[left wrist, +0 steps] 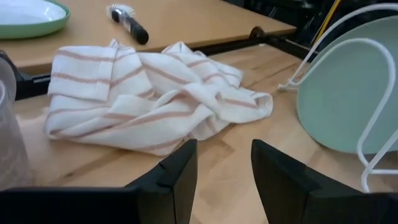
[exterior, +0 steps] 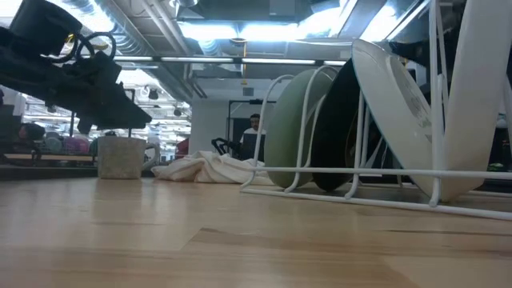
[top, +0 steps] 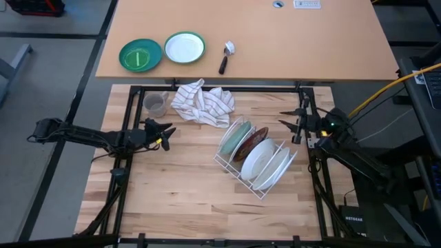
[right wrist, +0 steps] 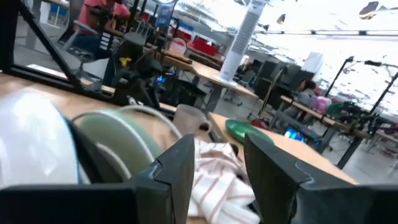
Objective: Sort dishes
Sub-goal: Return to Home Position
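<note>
Dish rack (top: 239,178) stands mid-worktop and serves as the reference for every position below.

**In the rack:** four dishes stand on edge in a row.
- The light blue plate (top: 236,136) is at the far-left end.
- The dark red plate (top: 252,146) is next, its glossy black back showing in the low view.
- Two white plates (top: 265,162) are at the near-right end, tilted.
- Each looks seated in its own slot, though the wires hide the feet.

**Left gripper** (top: 169,131): left of the rack, well apart, hovering over the wood and pointing toward it. Fingers are parted to a middling gap with nothing between them.

**Right gripper** (top: 282,118): off the rack's far-right side, near but not touching. Fingers are likewise parted and empty.

**Other items:**
- A striped cloth (top: 203,102) is bunched beyond the rack's far-left end.
- A grey mug (top: 156,105) sits left of the cloth.
- On the second table farther beyond the rack are a green plate (top: 140,55), a green-rimmed white plate (top: 185,47) and a brush (top: 226,56).

**Step, as I judge it:** the racking looks finished, and with both claws empty this reads as the move to rest.

**Next move:** no grasp is needed. Each arm has to draw up and away from the rack.
- The right arm is the closer one, so it should clear the wire hoops and the white rims first. A knock there could rattle the whole row.
- The left arm should mind the mug and cloth alongside it.
</note>
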Robot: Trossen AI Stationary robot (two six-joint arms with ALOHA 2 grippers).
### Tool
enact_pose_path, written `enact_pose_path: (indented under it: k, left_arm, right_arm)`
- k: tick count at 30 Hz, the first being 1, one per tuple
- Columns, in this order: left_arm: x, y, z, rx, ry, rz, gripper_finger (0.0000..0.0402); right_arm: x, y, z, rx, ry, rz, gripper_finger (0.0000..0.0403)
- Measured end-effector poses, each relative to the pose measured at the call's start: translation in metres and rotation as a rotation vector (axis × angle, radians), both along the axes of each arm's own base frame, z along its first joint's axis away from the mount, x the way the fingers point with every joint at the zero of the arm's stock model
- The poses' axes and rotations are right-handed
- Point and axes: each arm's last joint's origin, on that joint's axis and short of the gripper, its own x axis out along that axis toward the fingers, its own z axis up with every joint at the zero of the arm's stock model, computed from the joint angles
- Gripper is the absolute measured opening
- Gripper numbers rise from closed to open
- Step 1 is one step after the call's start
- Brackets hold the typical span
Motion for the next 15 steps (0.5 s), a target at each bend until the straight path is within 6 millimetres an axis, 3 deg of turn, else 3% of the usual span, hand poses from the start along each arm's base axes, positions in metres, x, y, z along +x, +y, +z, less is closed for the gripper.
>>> enact_pose_path:
  k: [12, 15]
  left_arm:
    - [-0.002, 0.000, -0.006, -0.002, 0.065, 0.001, 0.0141]
    - [-0.002, 0.000, -0.006, -0.002, 0.069, 0.001, 0.0141]
  right_arm:
    - [0.005, -0.007, -0.055, 0.114, 0.113, -0.052, 0.0145]
    - [0.005, -0.008, -0.060, 0.122, 0.130, -0.088, 0.0145]
